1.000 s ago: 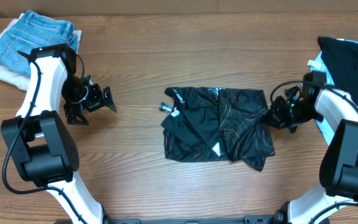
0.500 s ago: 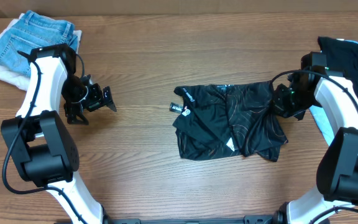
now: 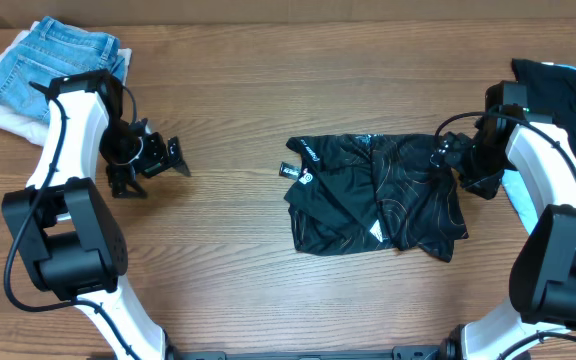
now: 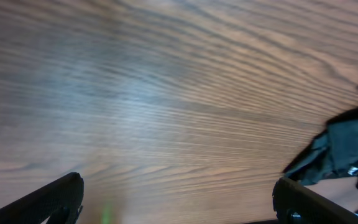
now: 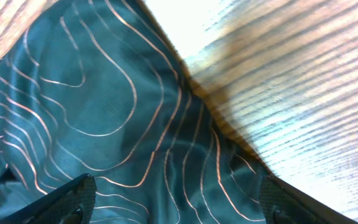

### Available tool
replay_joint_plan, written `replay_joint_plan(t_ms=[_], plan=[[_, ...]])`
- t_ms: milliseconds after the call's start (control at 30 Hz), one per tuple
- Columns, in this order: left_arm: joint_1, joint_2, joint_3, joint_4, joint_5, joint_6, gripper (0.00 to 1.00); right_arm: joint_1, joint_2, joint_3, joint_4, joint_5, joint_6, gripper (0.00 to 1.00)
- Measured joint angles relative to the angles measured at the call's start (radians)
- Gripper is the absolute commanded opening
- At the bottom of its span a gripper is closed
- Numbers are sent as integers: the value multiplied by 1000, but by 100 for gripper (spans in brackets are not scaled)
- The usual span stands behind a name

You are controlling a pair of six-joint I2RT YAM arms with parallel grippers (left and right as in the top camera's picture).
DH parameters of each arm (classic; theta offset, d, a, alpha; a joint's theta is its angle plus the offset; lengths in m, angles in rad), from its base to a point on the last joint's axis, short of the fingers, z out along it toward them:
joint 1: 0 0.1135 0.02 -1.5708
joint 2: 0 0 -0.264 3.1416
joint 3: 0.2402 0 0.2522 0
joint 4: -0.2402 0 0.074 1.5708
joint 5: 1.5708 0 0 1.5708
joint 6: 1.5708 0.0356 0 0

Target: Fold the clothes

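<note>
Dragged rightward, the crumpled, orange-lined black jersey (image 3: 378, 192) lies on woodgrain table (image 3: 228, 275).

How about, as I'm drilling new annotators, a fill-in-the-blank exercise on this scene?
1. The black jersey with thin orange contour lines lies crumpled on a ____ table.
2. The folded blue denim jeans sit at the table's far ____ corner.
3. Above the jersey's edge, the right gripper has its jaws ____.
Missing words: wooden; left; open.
</note>
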Motion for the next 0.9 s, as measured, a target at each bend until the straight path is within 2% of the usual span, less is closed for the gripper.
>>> replay_joint_plan(t_ms=[167,333,433,700,900], plan=[[-40,0,0,33,111,52,100,0,0,47,-80,4,19,94],[-130,0,0,98,224,82,85,0,0,108,-105,4,27,100],[-216,0,0,144,263,68,83,0,0,111,-111,4,27,100],[-446,19,0,236,300,-76,79,0,0,111,-122,2,29,100],[-526,93,0,266,307,-167,80,0,0,111,-140,2,20,100]])
